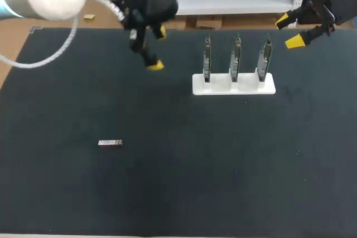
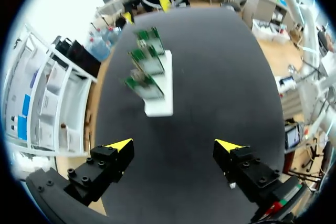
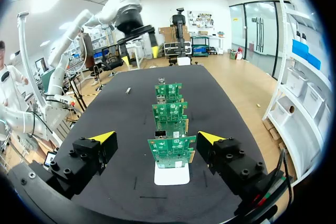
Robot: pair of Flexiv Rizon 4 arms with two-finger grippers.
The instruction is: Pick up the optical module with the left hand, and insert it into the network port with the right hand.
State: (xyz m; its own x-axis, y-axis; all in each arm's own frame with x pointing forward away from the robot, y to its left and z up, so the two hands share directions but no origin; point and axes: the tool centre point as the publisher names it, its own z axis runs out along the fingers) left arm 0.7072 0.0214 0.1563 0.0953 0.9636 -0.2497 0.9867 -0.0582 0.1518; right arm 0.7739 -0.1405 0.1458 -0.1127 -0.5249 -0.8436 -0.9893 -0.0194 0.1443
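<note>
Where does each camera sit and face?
Head view: above and behind, looking down on the table; left end effector and right end effector show.
Left wrist view: on that wrist, facing the circuit-board stand ahead of its end effector.
Right wrist view: on that wrist, over its end effector toward the circuit-board stand, optical module beyond.
Shared: all show the circuit-board stand.

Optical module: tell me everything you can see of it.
The optical module is a small, slim, silvery bar, metal by its look. It lies flat on the black table mat, alone, to the left of the white board rack and nearer the robot. Nothing touches it. Finer detail is too small to tell.
</note>
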